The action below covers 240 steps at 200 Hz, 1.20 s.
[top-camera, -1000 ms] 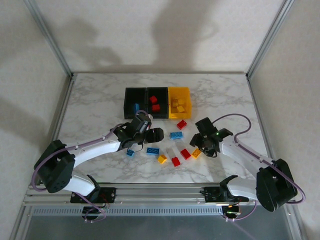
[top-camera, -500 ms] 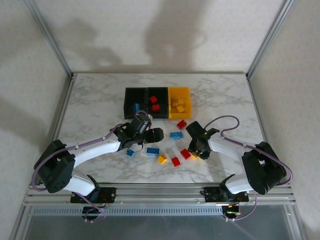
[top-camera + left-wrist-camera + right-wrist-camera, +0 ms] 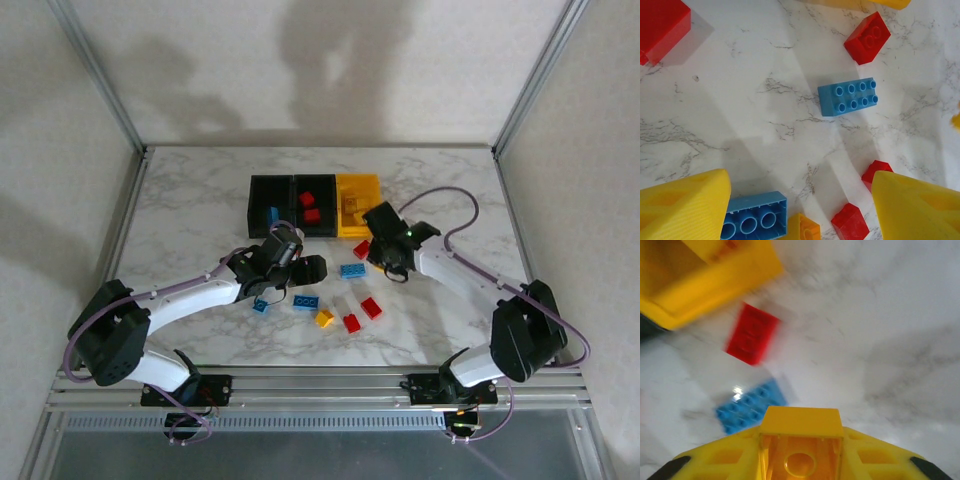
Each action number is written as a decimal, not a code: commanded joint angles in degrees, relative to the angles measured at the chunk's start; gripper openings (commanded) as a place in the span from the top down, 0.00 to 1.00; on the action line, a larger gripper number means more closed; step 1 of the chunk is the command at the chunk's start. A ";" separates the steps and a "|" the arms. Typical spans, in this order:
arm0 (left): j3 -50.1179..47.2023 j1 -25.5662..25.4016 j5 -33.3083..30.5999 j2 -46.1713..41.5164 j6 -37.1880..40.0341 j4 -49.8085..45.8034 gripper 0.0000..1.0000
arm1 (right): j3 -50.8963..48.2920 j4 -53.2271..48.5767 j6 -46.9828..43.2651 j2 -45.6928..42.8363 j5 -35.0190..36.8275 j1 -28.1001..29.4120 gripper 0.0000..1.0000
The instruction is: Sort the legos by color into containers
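Watching the overhead feed, I have the right gripper (image 3: 385,248) hovering at the near right corner of the yellow bin (image 3: 362,231). On its wrist camera the jaws are clamped on a yellow lego (image 3: 801,421), whose hollow underside faces the lens. A red lego (image 3: 362,249) lies on the marble table (image 3: 200,200) just left of that gripper, close against the yellow bin's near wall. A blue eight-stud lego (image 3: 352,270) sits a little nearer than it. The yellow bin holds a few yellow pieces, the middle black bin (image 3: 315,233) two red ones, and the left black bin (image 3: 254,205) one blue.

My left gripper (image 3: 308,268) is low over the table, just near of the black bins, pointing right toward the blue eight-stud lego. Its jaws are apart, with nothing held between them. Nearer still, a second blue lego (image 3: 306,302), a loose yellow lego (image 3: 323,318) and two red legos (image 3: 351,323) lie scattered in a loose row. A small blue lego (image 3: 260,306) rests beside the left forearm.
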 commanded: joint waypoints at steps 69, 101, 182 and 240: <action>-1.03 -0.37 -3.84 -4.61 -1.28 -3.00 0.26 | 26.00 4.16 -14.22 21.30 -1.26 -6.69 0.65; -1.16 -0.37 -4.59 -5.25 -1.44 -3.57 0.26 | 30.33 6.21 -15.28 27.14 -4.46 -7.94 0.64; -0.60 -0.37 -5.02 -4.73 -1.27 -4.04 0.26 | 32.93 9.03 -16.35 34.38 -9.34 -7.95 0.63; -0.37 -0.37 -4.91 -4.36 -1.12 -4.23 0.26 | 31.40 10.87 -16.30 35.41 -11.01 -7.91 0.61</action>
